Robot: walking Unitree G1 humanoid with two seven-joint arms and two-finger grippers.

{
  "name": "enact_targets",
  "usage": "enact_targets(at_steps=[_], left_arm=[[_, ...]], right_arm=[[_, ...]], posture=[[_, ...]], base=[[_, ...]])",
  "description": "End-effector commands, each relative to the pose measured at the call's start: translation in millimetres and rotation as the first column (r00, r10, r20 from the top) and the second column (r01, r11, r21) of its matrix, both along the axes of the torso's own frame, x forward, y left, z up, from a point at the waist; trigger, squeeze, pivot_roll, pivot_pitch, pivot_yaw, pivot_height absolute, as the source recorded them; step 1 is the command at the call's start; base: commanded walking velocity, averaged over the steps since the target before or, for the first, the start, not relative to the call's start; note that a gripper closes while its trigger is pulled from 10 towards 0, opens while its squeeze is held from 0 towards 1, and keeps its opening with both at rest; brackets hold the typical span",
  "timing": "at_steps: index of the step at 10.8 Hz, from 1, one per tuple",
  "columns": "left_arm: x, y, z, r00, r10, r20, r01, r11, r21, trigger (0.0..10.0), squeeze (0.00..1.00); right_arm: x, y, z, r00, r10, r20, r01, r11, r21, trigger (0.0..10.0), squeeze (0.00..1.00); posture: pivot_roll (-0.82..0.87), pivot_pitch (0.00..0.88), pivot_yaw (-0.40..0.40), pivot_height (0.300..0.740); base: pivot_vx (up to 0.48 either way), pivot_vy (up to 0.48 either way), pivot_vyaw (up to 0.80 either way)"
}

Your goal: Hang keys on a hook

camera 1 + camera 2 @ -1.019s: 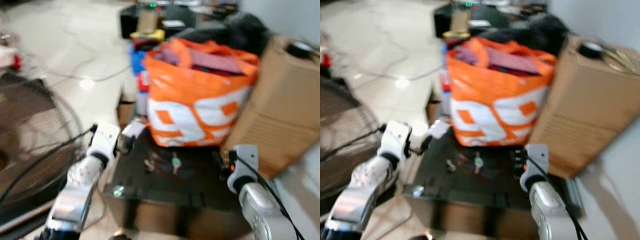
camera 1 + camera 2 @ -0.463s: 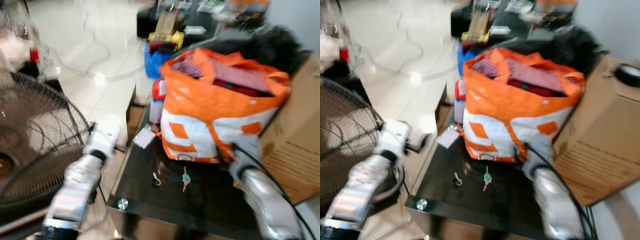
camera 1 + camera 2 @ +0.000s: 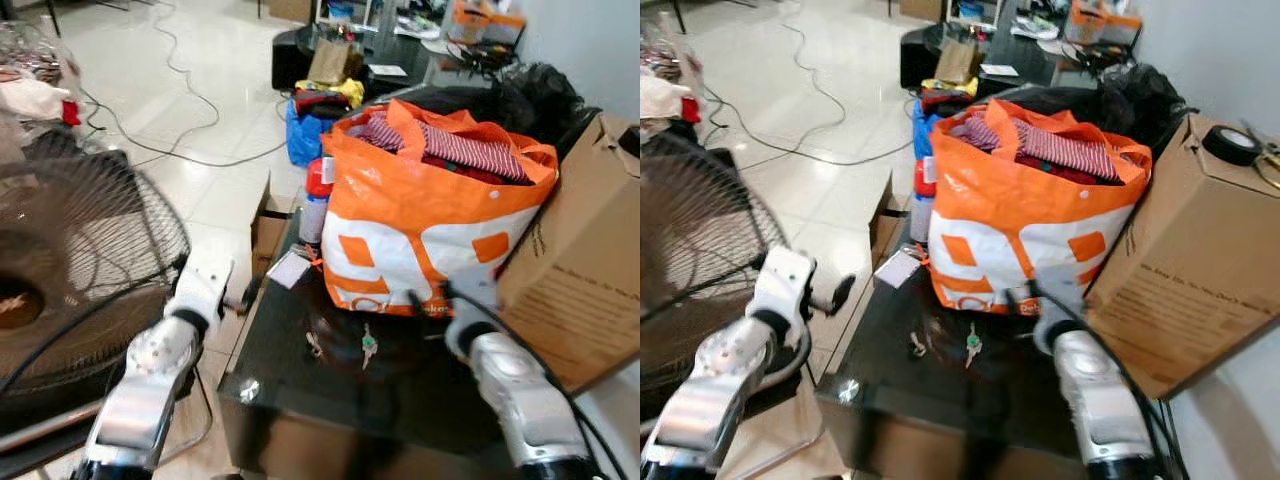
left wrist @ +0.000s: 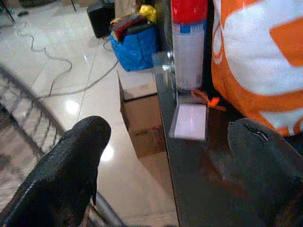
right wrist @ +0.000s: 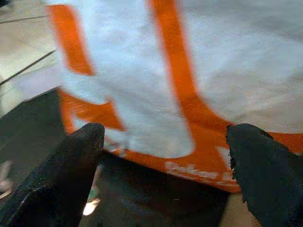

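Since earlier: camera shifted; keys (image 3: pixel 971 346) unmoved on black table (image 3: pixel 890 395), near orange bag (image 3: pixel 1025 225). Left gripper (image 4: pixel 165 156), right gripper (image 5: pixel 163 161): fingers wide, empty. Pickup and hanging outstanding.

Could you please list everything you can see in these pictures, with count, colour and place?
Keys: one bunch with a green tag, on the black table, in front of the bag.
Small metal piece: one, silver, left of the keys.
Table: one, black and glossy, before the robot.
Bag: one, orange and white, full of clothes, at the table's back.
Card tag: one, white, on the table's left edge by the bag.
Spray can: one, white with red cap, beside the bag.
Cardboard box: one large, brown, right of the bag.
Fan: one, dark wire grille, on the left.
Cable: dark, across the floor.
Left claw: open, off the table's left edge.
Right claw: open, near the bag's base.
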State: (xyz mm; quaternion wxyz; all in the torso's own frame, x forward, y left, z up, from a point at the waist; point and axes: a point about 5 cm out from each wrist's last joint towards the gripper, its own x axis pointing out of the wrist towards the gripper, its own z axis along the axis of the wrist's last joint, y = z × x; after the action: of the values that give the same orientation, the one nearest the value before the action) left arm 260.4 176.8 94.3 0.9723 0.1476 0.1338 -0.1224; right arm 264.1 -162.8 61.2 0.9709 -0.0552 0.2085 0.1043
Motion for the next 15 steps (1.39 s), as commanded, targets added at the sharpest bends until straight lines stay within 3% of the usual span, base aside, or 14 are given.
enact_targets(at_steps=[1, 3, 5, 8, 9, 11, 13, 15], left_arm=[[-1.3, -0.7, -1.4, 1.0, -0.008, -0.017, 0.008, 1.0, -0.005, 10.0, 0.0], [-11.8, 9.7, -4.7, 0.999, -0.008, -0.042, 0.008, 1.0, 0.01, 10.0, 0.0], [-24.3, 17.6, -5.8, 0.993, -0.076, -0.089, 0.081, 0.995, 0.055, 10.0, 0.0], [-38.3, 0.2, -1.6, 0.959, -0.255, -0.121, 0.258, 0.966, 0.007, 10.0, 0.0], [-42.1, -3.0, -1.8, 0.954, -0.274, -0.124, 0.277, 0.961, 0.001, 10.0, 0.0], [-47.0, -10.6, 10.7, 0.927, -0.358, -0.116, 0.357, 0.934, -0.026, 10.0, 0.0], [-46.6, -23.4, 19.8, 0.887, -0.448, -0.109, 0.444, 0.894, -0.06, 10.0, 0.0], [-47.2, -27.4, 18.4, 0.868, -0.481, -0.125, 0.477, 0.877, -0.059, 10.0, 0.0]], right_arm=[[2.7, 2.6, -1.9, 0.999, 0.035, -0.009, -0.036, 0.999, -0.007, 10.0, 1.0], [5.7, 22.8, -15.7, 0.995, 0.086, -0.055, -0.085, 0.996, 0.017, 10.0, 1.0], [4.4, 43.3, -39.6, 0.981, 0.093, -0.173, -0.088, 0.996, 0.033, 10.0, 1.0], [9.5, 63.0, -65.4, 0.945, 0.18, -0.273, -0.195, 0.98, -0.029, 10.0, 1.0], [11.5, 63.9, -64.4, 0.946, 0.193, -0.262, -0.208, 0.978, -0.033, 10.0, 1.0], [30.3, 63.4, -43.1, 0.974, 0.166, -0.157, -0.16, 0.986, 0.049, 10.0, 1.0], [26.0, 52.8, -50.0, 0.973, 0.151, -0.175, -0.153, 0.988, 0.003, 10.0, 1.0], [22.2, 44.8, -54.7, 0.971, 0.14, -0.192, -0.147, 0.989, -0.021, 10.0, 0.0]], posture=[[0.1, 0.0, -0.12, 0.74], [0.12, 0.0, -0.134, 0.74], [0.15, 0.0, -0.144, 0.74], [0.13, 0.0, -0.189, 0.74], [0.11, 0.0, -0.192, 0.74], [0.06, 0.043, -0.135, 0.74], [0.0, 0.075, -0.075, 0.74], [-0.01, 0.116, -0.058, 0.74]], base=[[0.0, 0.0, 0.0], [0.0, 0.0, 0.0], [0.0, 0.0, 0.0], [0.0, 0.0, 0.0], [0.0, 0.0, 0.0], [0.0, 0.0, 0.0], [0.0, 0.0, 0.0], [0.0, 0.0, 0.0]])
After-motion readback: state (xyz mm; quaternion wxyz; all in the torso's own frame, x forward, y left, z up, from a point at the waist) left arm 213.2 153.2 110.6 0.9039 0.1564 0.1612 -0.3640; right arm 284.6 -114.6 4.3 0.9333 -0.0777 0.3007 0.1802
